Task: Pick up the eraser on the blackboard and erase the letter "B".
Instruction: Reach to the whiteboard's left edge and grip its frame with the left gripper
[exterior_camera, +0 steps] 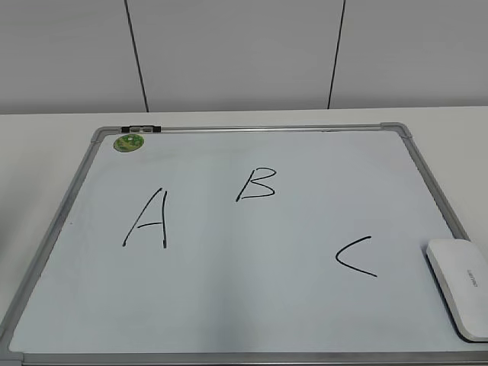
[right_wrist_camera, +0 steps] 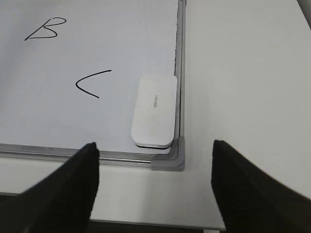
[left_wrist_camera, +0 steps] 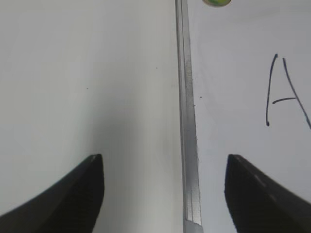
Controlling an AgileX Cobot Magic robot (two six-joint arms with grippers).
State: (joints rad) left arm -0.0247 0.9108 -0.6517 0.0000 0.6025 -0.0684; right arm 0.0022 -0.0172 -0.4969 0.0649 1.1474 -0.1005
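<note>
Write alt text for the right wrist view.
The open right gripper hangs above the near right corner of the blackboard, where the white eraser lies flat against the frame. The letters "C" and "B" are written farther left on the board.

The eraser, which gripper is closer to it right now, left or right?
Right. The right gripper hangs open just off the board corner by the eraser; the left gripper hangs open over the board's opposite edge, near the A.
</note>
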